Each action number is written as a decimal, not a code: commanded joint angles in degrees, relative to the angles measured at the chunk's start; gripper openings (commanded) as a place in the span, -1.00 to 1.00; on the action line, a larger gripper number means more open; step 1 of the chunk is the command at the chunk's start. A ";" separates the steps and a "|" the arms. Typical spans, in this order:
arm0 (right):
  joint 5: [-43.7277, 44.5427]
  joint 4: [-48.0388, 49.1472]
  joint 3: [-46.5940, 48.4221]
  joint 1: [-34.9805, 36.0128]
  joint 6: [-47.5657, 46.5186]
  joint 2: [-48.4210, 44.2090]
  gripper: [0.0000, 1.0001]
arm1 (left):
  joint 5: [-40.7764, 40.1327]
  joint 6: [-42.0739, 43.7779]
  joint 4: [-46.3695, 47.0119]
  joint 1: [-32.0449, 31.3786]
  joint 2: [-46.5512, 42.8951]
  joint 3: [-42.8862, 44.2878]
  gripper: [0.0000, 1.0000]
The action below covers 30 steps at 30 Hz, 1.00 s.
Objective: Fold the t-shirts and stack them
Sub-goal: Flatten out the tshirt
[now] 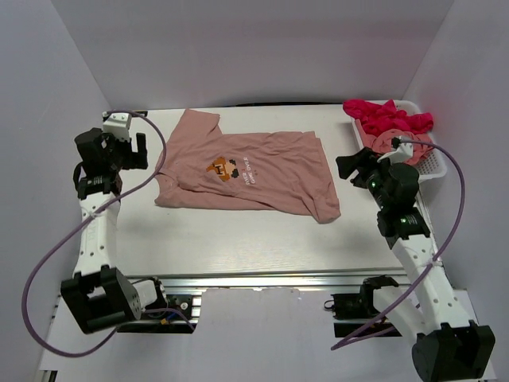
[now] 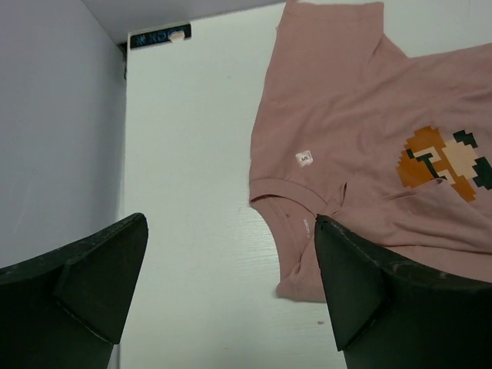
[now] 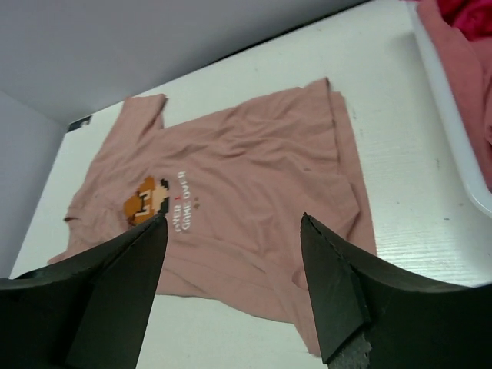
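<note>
Top external, basket (image 1: 436, 161) near pink t-shirt (image 1: 262, 171)

A white table (image 1: 262, 239) with a faint wood grain fills the middle of the top view, lightly speckled with small dark marks toward 3 o'clock. At about 2 o'clock on it, against the right-hand wall, sits a white mesh basket (image 1: 435, 161); its smooth rim (image 3: 453, 138) also shows in the right wrist view. Plain pale walls (image 1: 254, 48) close in the table at 9, 12 and 3 o'clock. A small dark label strip (image 2: 160, 36) sits at the foot of the back wall at the 11 o'clock corner. An aluminium rail (image 1: 262, 280) runs along the 6 o'clock edge.
</note>
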 commanded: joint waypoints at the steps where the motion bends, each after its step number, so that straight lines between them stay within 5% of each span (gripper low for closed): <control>1: 5.84 3.36 0.31 0.14 -0.12 3.26 0.50 | -1.21 -6.18 7.75 0.36 2.69 -2.75 0.96; 16: -0.06 6.97 17.08 1.11 -0.56 32.34 0.46 | 5.29 -13.48 19.90 0.27 22.63 3.11 0.96; 22: -2.76 -6.09 44.71 1.02 -7.33 55.45 0.44 | 7.94 -17.44 20.41 -0.61 36.76 15.14 0.96; 30: -5.67 -14.29 69.55 0.85 -8.30 77.96 0.38 | 7.06 -19.81 19.10 -3.51 49.80 30.72 0.96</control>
